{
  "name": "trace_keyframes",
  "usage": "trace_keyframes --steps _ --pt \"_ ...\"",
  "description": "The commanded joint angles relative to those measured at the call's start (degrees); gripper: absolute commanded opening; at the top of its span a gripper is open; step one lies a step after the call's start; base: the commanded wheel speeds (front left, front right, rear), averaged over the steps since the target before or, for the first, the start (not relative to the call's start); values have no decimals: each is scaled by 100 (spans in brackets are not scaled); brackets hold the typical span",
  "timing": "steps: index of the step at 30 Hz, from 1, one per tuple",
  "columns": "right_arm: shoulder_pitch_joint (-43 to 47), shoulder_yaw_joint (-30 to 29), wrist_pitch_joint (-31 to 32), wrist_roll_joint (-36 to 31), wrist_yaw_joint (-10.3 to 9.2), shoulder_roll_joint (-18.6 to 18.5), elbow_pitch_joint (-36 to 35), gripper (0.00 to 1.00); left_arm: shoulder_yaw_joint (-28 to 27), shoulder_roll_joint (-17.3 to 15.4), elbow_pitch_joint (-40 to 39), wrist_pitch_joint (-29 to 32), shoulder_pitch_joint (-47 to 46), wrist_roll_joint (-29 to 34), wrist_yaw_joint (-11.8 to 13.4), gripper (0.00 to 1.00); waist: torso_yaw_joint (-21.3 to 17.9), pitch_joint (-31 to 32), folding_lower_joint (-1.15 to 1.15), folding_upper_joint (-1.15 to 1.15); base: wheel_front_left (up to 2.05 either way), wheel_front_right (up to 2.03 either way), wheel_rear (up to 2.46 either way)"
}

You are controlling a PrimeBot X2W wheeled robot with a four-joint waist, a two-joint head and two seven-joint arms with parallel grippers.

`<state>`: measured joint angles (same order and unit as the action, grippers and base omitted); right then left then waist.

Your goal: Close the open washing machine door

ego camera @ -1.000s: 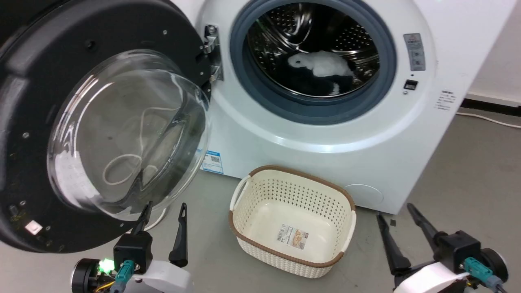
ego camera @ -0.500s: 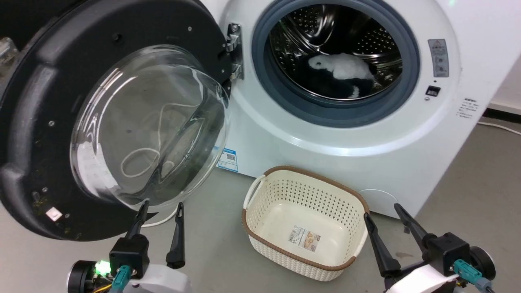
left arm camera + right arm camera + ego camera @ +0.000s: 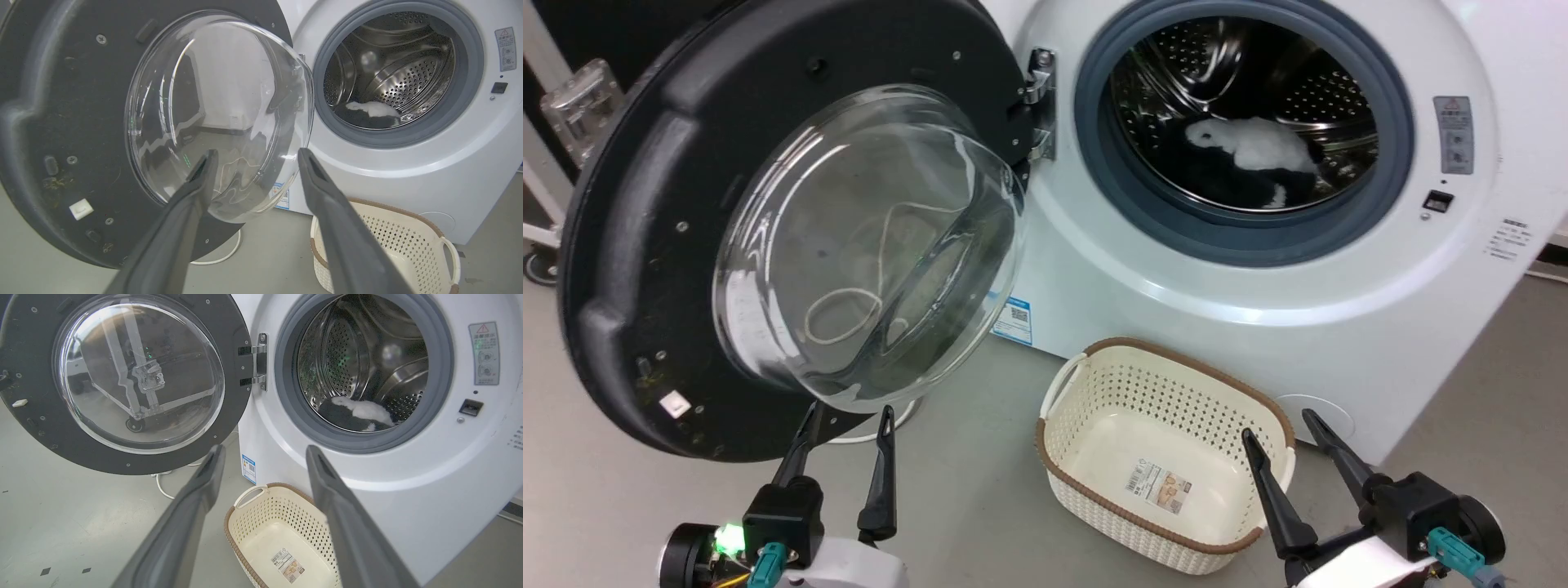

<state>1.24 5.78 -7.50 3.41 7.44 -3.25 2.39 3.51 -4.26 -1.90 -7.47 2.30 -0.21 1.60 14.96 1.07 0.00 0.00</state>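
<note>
head view: door hangs wide open just ahead of the spread, empty left gripper; right gripper spread too; closing is all left to do

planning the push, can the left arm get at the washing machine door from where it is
Probably yes. The left gripper, open, points at the lower part of the washing machine door with nothing between them. The basket stands off to its right, clear of the path.
</note>
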Motion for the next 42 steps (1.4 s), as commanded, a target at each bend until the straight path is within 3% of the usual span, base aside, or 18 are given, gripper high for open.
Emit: trace_keyframes --steps 1,16,17,18,23,30,36,42 --pt "32 22 -52 34 2 -24 24 100 23 -16 -36 -54 45 -50 34 100 32 0 0 0 0 0 0" --pt "100 18 -231 28 3 -5 73 100 64 -54 -101 -234 70 -48 66 100 399 -11 0 0 0 0 0" --pt "111 13 -243 29 3 -3 70 100 73 -63 -106 -246 64 -49 55 45 425 -14 0 0 0 0 0" --pt "126 7 -255 28 3 0 66 100 82 -71 -116 -258 57 -55 42 0 450 -19 0 0 0 0 0" --pt "79 46 -339 -4 3 -42 -18 100 -463 -112 -625 -342 -205 -401 36 0 453 -300 0 0 0 0 0" --pt "-57 88 -422 35 4 -213 -58 100 -1544 -403 -873 -425 -961 -1049 -219 0 360 -674 0 0 0 0 0" --pt "-214 123 -494 101 4 -355 -73 100 -2781 -946 8 -336 -2056 -2312 -306 0 215 -971 0 0 0 0 0" --pt "-338 173 -566 188 4 -433 -73 100 -3323 -1596 1316 1079 -2888 -3645 -368 0 66 -1177 0 0 0 0 0"
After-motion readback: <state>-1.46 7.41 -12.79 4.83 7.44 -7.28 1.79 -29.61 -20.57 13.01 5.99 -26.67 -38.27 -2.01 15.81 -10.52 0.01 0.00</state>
